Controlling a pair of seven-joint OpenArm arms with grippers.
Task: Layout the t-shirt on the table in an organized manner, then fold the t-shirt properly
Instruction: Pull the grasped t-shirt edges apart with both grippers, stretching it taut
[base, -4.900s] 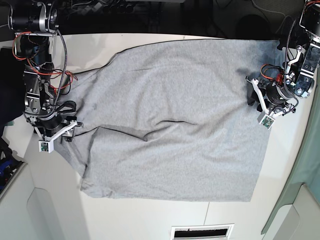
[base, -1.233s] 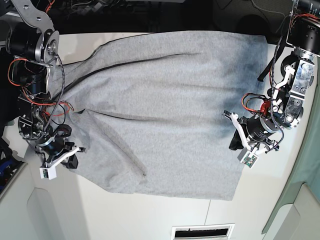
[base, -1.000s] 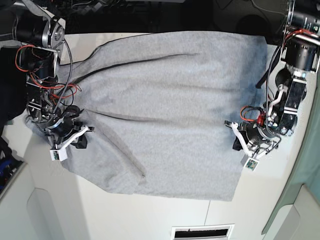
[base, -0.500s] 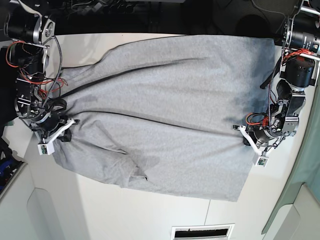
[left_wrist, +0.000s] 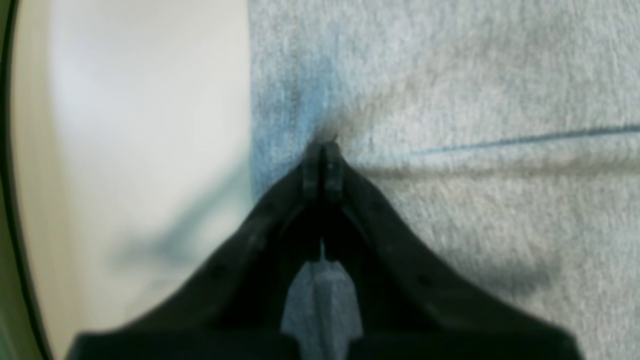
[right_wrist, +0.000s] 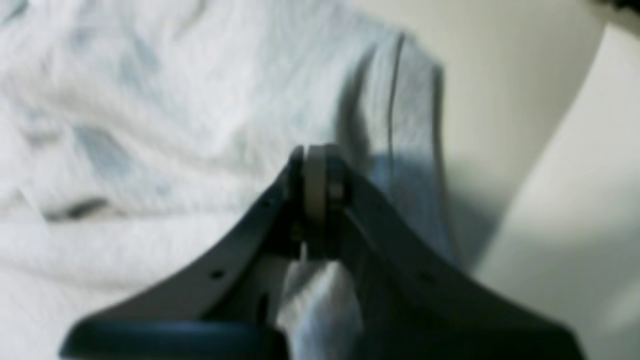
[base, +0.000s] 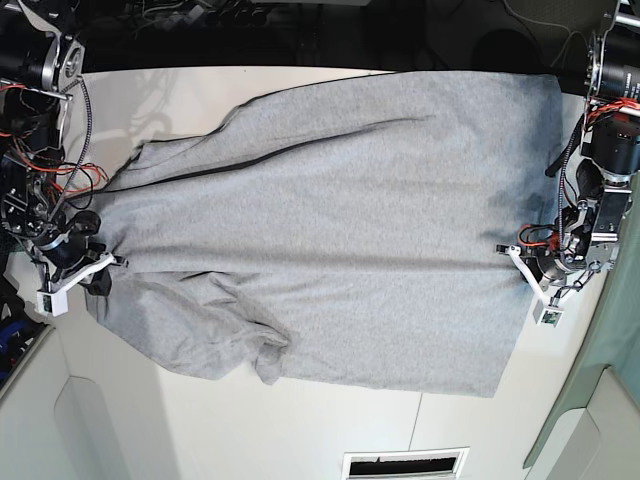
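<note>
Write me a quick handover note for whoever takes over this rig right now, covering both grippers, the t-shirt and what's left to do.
Left gripper: shut on the t-shirt at its edge.
Right gripper: shut on the t-shirt's opposite edge, fabric bunched between the jaws.
T-shirt: stretched between the two arms across the table, mostly spread out, with wrinkles and a turned-over flap on the near edge.
Done: rough spreading.
Left: smooth out that flap and the wrinkles, release, then do all the folding.

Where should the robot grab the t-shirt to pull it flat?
Probably the t-shirt by its two opposite side edges, each arm coming from outside. The left gripper and right gripper already pinch there; bunched folds remain near the lower corner.
</note>
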